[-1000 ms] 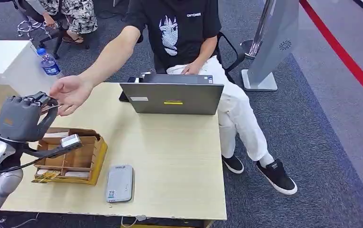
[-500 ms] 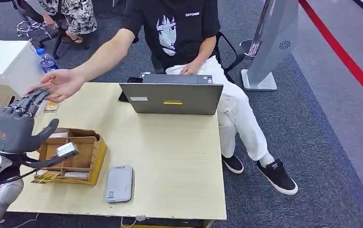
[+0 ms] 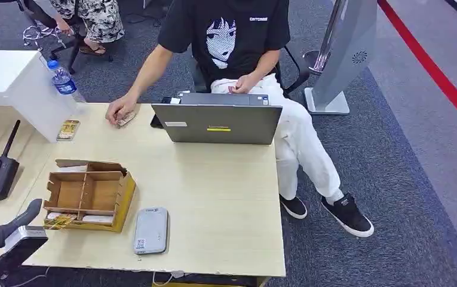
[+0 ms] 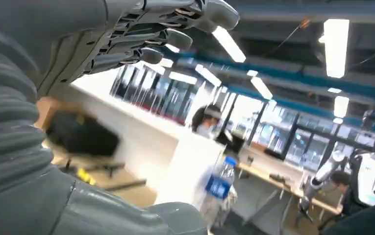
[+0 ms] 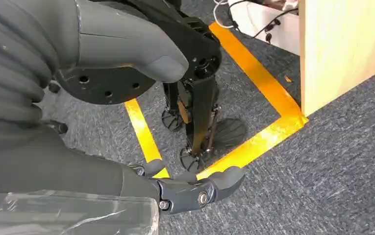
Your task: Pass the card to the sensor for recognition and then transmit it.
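Pale wooden desk (image 3: 214,197) fills the foreground. Nearest, the robot's grey left hand (image 3: 2,233) has moved back level, above the desk's near corner, fingers spread and empty; the right hand (image 5: 126,122) hangs loosely open over carpet. Farther off, the small card (image 3: 125,118) now lies under the seated person's hand (image 3: 120,111), so the handover looks complete.

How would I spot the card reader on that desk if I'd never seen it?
Start at the wooden table and find the open cardboard box with dividers near its front left. Just right of it, apart from it, lies the sensor: a flat, light grey slab with rounded corners. Unlike the upright grey laptop further back, it lies flat and carries small printed labels.
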`<state>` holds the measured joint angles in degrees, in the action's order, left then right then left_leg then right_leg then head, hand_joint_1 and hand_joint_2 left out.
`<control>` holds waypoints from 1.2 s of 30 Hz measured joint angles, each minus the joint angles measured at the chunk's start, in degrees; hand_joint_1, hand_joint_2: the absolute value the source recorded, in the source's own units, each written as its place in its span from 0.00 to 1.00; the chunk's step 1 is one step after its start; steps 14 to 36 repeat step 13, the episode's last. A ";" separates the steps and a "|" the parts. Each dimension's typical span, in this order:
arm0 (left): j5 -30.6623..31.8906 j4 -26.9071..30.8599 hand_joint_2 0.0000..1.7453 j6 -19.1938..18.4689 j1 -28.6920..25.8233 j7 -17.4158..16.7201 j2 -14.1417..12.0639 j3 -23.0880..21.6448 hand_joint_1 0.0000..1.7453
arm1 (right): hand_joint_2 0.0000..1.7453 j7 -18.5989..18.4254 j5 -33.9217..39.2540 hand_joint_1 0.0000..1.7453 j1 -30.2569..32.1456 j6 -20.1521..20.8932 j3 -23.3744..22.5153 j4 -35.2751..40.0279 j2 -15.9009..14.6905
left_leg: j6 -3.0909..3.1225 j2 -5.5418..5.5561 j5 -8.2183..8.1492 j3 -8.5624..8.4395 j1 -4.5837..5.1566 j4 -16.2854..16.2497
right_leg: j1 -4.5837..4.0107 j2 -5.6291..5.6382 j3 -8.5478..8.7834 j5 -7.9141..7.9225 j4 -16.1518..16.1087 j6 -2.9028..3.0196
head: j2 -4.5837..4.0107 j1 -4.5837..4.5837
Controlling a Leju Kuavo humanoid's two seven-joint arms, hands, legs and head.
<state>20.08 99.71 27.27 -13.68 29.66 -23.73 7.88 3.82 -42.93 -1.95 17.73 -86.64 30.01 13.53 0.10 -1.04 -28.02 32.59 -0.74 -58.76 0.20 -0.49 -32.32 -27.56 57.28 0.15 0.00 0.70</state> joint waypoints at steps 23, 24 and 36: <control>-22.20 -2.01 1.00 -34.81 1.42 2.95 21.81 31.86 0.00 | 1.00 -1.33 1.20 0.00 0.04 1.49 -1.70 5.72 3.17 | 0.00 0.05 0.00 -0.03 0.00 0.00 | 0.00 -0.04 0.01 0.01 -0.01 -0.01 | 0.00 0.00; -22.20 -2.01 1.00 -34.81 1.42 2.95 21.81 31.86 0.00 | 1.00 -1.33 1.20 0.00 0.04 1.49 -1.70 5.72 3.17 | 0.00 0.05 0.00 -0.03 0.00 0.00 | 0.00 -0.04 0.01 0.01 -0.01 -0.01 | 0.00 0.00; -22.20 -2.01 1.00 -34.81 1.42 2.95 21.81 31.86 0.00 | 1.00 -1.33 1.20 0.00 0.04 1.49 -1.70 5.72 3.17 | 0.00 0.05 0.00 -0.03 0.00 0.00 | 0.00 -0.04 0.01 0.01 -0.01 -0.01 | 0.00 0.00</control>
